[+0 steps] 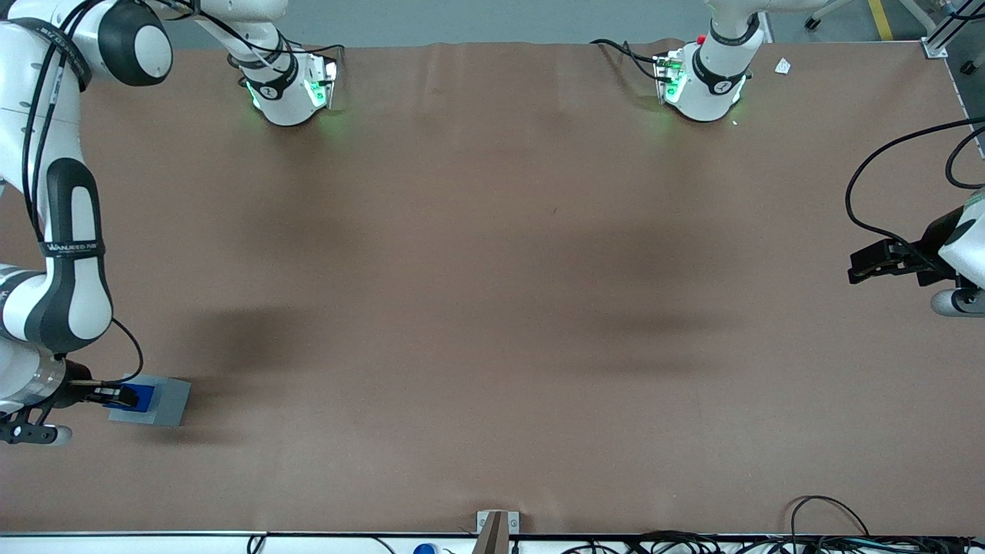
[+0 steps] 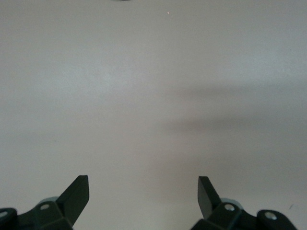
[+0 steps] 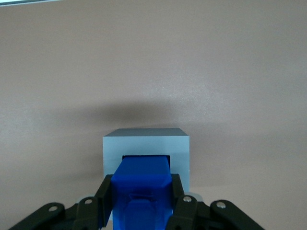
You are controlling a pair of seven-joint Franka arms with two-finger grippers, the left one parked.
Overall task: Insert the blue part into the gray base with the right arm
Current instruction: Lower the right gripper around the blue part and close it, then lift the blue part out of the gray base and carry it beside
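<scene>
The gripper of the right arm is clenched on the blue part, which is pinched between the two black fingers and held directly over the gray base, its leading end placed at the square hollow in the base's top face. In the front view, the gripper and blue part are seen at about eight o'clock of the table, at the working arm's end, on the gray base. The base is rested flat on a brown table covering, plain and lightly shadowed. One blue part and one gray base are counted. A gray floor is glimpsed past the table edge farthest from the front camera.
</scene>
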